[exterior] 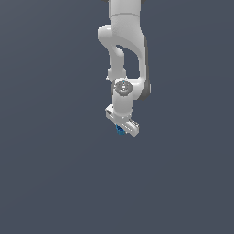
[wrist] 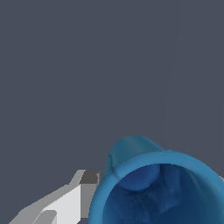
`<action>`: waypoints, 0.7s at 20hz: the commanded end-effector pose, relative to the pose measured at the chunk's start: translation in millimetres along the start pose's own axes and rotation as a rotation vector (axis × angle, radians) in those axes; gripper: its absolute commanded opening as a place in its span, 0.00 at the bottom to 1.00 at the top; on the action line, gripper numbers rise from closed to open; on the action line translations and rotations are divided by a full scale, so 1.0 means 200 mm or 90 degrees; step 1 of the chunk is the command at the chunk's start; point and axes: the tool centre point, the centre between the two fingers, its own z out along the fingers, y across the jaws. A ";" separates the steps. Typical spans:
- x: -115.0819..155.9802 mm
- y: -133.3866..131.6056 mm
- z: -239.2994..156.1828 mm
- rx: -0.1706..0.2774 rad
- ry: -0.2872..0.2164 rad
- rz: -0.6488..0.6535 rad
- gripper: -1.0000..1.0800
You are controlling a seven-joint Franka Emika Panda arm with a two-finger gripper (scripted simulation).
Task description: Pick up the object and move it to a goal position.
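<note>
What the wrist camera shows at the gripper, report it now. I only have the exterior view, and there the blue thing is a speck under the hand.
Observer: It is a blue cup, hollow, its open round rim facing the wrist camera.
Operator: Give me the fingers.
Observer: One white finger lies against the cup's outer wall; the other is barely in frame on the far side.
Operator: State the grip.
Observer: The gripper looks shut on the cup, which fills the gap.
</note>
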 end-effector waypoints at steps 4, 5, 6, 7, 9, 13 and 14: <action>0.00 0.00 0.00 0.000 0.000 0.000 0.00; 0.00 0.00 0.00 0.000 0.000 0.000 0.00; 0.00 0.00 -0.01 0.000 0.000 0.000 0.00; -0.01 -0.01 -0.02 0.000 0.000 0.000 0.00; -0.02 -0.01 -0.05 0.000 0.000 0.000 0.00; -0.04 -0.04 -0.13 0.000 0.000 0.000 0.00; -0.05 -0.04 -0.15 0.000 0.000 0.000 0.00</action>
